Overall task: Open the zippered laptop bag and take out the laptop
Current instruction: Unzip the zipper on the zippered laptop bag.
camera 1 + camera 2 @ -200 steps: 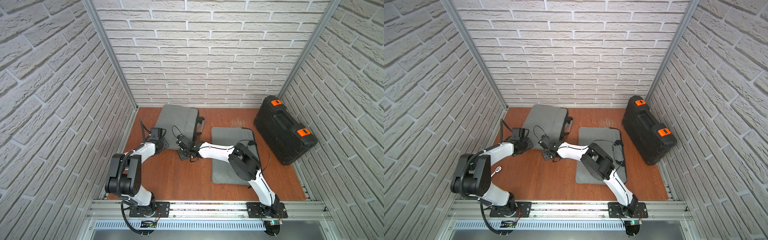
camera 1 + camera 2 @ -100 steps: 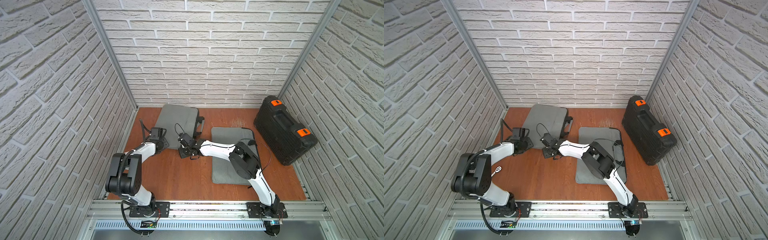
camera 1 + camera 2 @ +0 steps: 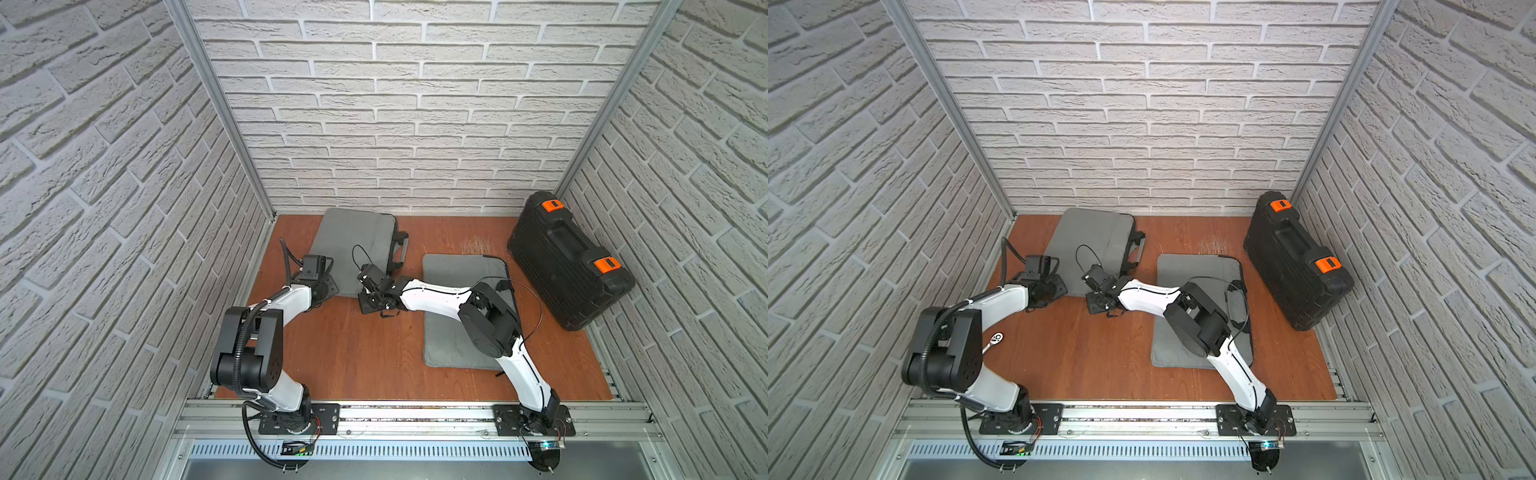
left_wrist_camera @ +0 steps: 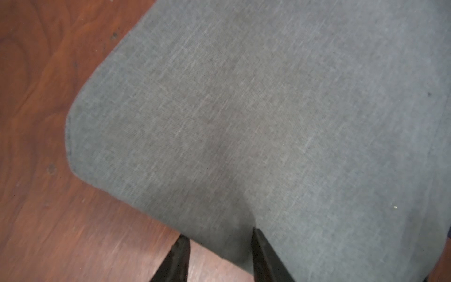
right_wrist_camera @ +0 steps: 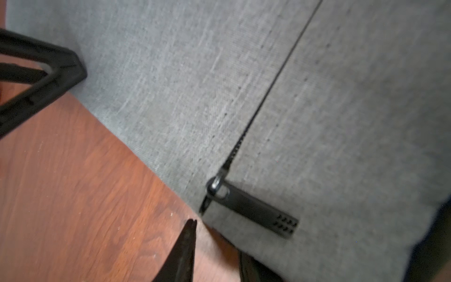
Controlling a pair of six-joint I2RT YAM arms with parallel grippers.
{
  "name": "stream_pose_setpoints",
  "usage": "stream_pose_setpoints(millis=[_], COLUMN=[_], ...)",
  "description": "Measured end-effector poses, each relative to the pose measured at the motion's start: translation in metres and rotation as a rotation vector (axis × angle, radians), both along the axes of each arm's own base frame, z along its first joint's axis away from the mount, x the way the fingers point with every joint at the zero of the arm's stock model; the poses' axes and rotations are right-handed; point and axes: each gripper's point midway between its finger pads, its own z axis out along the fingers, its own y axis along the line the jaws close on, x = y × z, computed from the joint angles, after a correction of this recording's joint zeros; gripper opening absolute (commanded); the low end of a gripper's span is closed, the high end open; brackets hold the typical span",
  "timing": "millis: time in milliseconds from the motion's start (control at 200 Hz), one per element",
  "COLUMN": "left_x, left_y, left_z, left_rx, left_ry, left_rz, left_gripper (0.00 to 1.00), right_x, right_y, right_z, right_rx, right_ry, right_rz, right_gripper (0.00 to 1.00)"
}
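REMOTE RIG: The grey laptop bag [image 3: 353, 237] lies flat and zipped at the back left of the table [image 3: 357, 353], handles [image 3: 397, 249] on its right side, with both my arms at its near edge. The left claw [image 4: 219, 234] stands apart astride one corner, and the right claw [image 5: 217, 239] is also apart and empty, just beside the zipper pull [image 5: 253, 210] at the other corner. I judge the woven shell soft and liable to slide or bunch, so the left should pin it while the right pinches that flat black tab; the laptop, unseen inside, will likely be stiff, heavy and slick, best taken by an edge.
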Motion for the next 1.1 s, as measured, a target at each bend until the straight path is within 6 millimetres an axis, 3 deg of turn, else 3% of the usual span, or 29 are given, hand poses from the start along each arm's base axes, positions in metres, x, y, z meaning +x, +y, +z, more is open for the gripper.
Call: stream_pose_setpoints(millis=[245, 385, 720, 1100], left_x=[0.000, 0.000, 0.002, 0.013], left_y=[0.000, 0.000, 0.000, 0.011], left_z=[0.001, 0.001, -0.004, -0.009], left_rx=[0.000, 0.000, -0.006, -0.039], left_ry=[-0.001, -0.001, 0.003, -0.017], left_rz=[-0.001, 0.000, 0.009, 0.049], left_gripper=[0.43, 0.43, 0.38, 0.32], right_x=[0.013, 0.020, 0.024, 0.013], right_y=[-0.014, -0.021, -0.029, -0.043], right_z=[0.000, 0.002, -0.003, -0.003], right_rx=[-0.060, -0.089, -0.126, -0.168], right_ry=[-0.062, -0.102, -0.156, -0.155], right_rz=[-0.068, -0.105, -0.128, -0.063], right_gripper=[0.19, 0.06, 0.06, 0.06])
